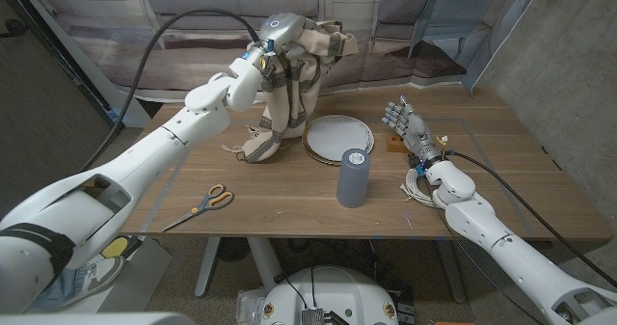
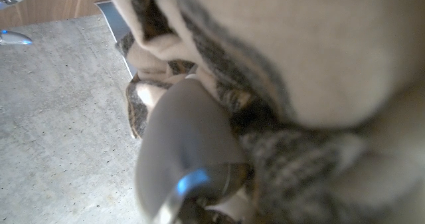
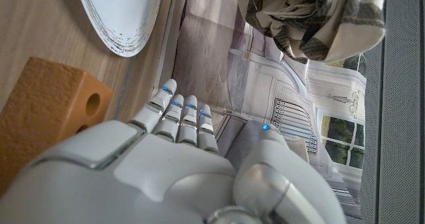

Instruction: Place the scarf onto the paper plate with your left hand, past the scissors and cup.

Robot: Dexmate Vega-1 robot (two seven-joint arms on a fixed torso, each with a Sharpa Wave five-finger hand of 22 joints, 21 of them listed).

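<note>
Above table's far edge, left hand holding scarf, paper plate beside

Soft woven cloth scarf in glossy silver-grey left hand, matt paper plate, smooth wood-grain table, matt grey cup.

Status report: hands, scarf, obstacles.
Left hand grips beige plaid scarf, lifted, tail touching table. Right hand open, idle. White paper plate bare; grey cup beside it.
</note>
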